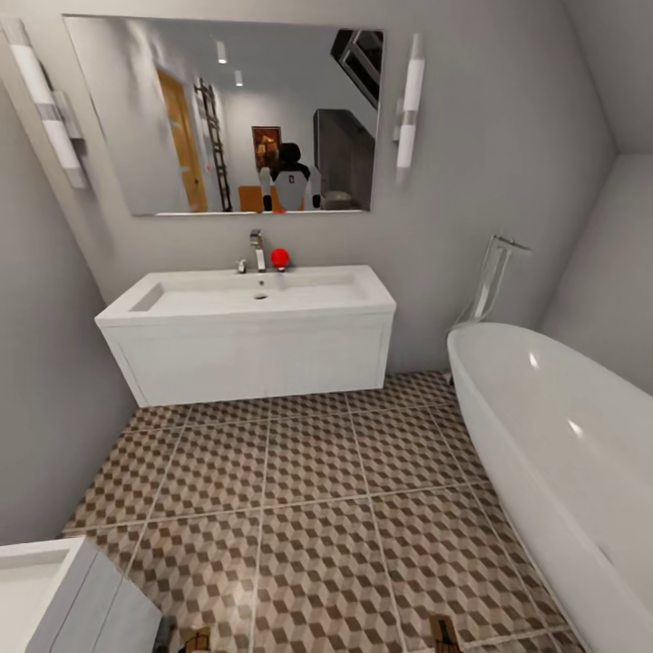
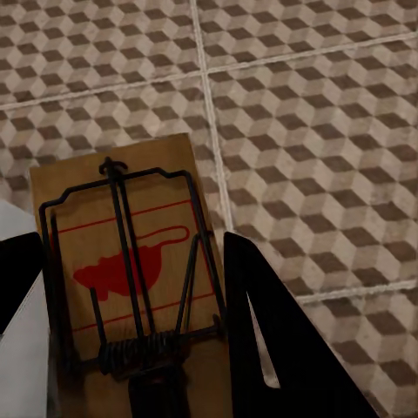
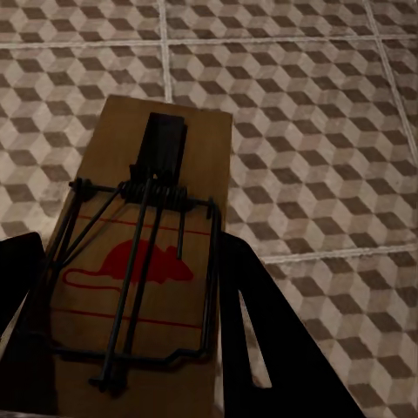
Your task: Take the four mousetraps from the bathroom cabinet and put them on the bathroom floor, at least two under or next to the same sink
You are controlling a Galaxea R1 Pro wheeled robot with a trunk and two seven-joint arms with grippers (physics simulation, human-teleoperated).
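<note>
Left gripper (image 2: 131,348) clamps one mousetrap (image 2: 131,261) | right gripper (image 3: 122,340) clamps another mousetrap (image 3: 144,252) | both over bathroom floor (image 1: 299,490), short of sink (image 1: 254,299) | advice: advance toward sink, lower flat, then release.

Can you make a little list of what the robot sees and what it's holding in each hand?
room: bathroom
floor: cube-pattern tiles
sink: white, against the wall under a mirror
on the sink: chrome faucet and a red ball
bathtub: white, at the right
left tool: grips a mousetrap above the tiles
right tool: grips another mousetrap above the tiles
traps on the floor: none seen
</note>
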